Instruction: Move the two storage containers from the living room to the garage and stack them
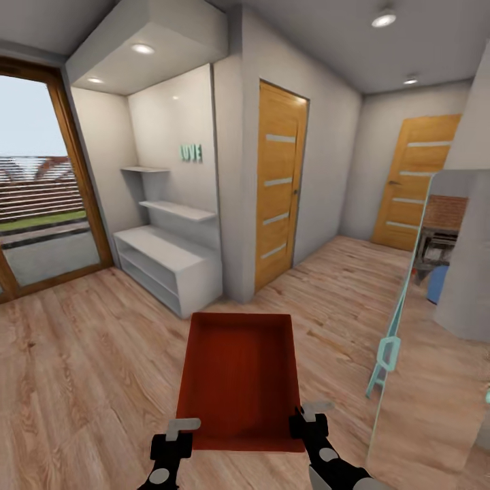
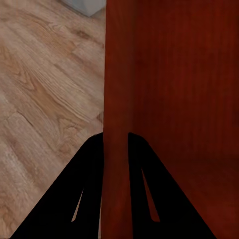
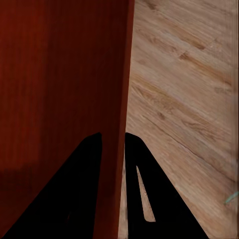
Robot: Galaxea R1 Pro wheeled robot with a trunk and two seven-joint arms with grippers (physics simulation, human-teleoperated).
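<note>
One orange-red storage container, an open lidless bin, hangs in front of me above the light wood plank floor. My left gripper is shut on its left wall near the close corner. My right gripper is shut on its right wall. The left wrist view has the black fingers pinching the thin red wall between them, and the right wrist view has the other fingers clamped on the opposite wall. The bin looks empty inside.
A white low shelf unit stands ahead left beside a wood-framed glass door. Two wooden doors lie ahead, with a corridor between them. A mirror reflecting a grey pillar stands close on the right.
</note>
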